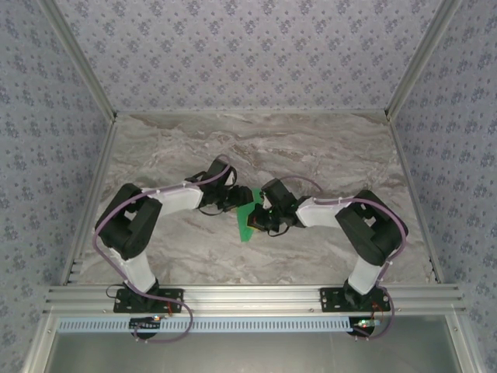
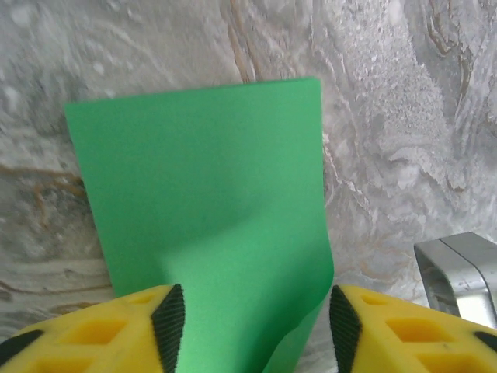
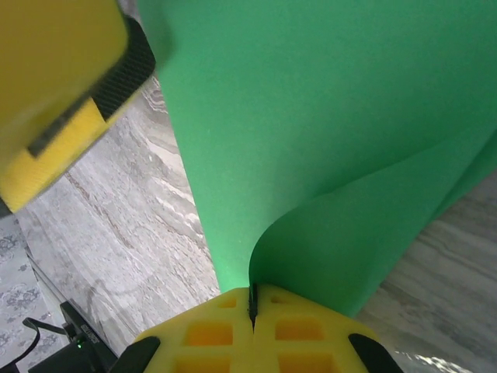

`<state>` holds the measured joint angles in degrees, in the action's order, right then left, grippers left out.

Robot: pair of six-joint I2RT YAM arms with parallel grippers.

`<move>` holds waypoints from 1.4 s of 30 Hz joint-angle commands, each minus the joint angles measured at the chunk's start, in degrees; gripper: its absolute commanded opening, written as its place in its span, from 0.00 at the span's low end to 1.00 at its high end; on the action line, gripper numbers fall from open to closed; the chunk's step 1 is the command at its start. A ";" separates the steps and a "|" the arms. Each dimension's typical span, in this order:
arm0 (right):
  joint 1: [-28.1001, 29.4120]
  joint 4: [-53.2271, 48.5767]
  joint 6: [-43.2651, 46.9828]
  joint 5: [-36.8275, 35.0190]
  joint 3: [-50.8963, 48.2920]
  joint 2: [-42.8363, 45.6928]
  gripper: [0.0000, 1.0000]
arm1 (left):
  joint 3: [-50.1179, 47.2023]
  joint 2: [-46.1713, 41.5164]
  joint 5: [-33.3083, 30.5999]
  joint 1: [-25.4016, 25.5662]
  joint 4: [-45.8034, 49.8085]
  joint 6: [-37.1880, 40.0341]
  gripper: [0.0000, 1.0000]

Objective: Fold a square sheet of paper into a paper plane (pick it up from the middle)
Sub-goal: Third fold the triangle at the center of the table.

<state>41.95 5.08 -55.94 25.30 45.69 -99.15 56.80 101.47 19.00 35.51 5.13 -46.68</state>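
Note:
The square sheet of paper is bright green and is held up off the marble table between both arms, curling over itself. My right gripper is shut on one edge of it, with its yellow fingers pressed together on the sheet. It sits just right of the sheet. My left gripper stands open, and the curved sheet runs up between its two black pads. In the top view the left gripper is right against the sheet's left side. One of the left gripper's fingers shows in the right wrist view.
The marble table has bare room behind and to both sides of the arms. Patterned walls and metal posts close it in. A grey metal part shows at the right edge of the left wrist view.

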 commanded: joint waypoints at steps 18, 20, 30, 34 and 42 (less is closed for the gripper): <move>-0.20 8.16 -0.21 -2.09 1.60 -4.69 0.05 | 4.60 7.16 -1.88 -1.23 6.17 3.57 0.28; -0.21 8.37 -0.36 -2.26 1.55 -4.82 0.05 | 4.44 7.11 -1.87 -1.22 6.14 3.52 0.28; -0.47 8.46 0.21 -3.16 1.68 -4.82 0.05 | 3.93 7.33 -1.79 -1.23 5.92 3.52 0.28; -0.39 8.03 1.30 -2.98 2.33 -5.00 0.05 | 3.74 7.38 -1.78 -1.22 5.82 3.46 0.28; -0.78 7.63 1.77 -3.15 2.57 -5.59 0.05 | 3.59 7.51 -1.69 -1.21 5.74 3.51 0.28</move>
<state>41.87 12.69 -55.57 23.81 46.76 -103.31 61.08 107.48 17.76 34.13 7.57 -43.99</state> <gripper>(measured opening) 0.066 0.278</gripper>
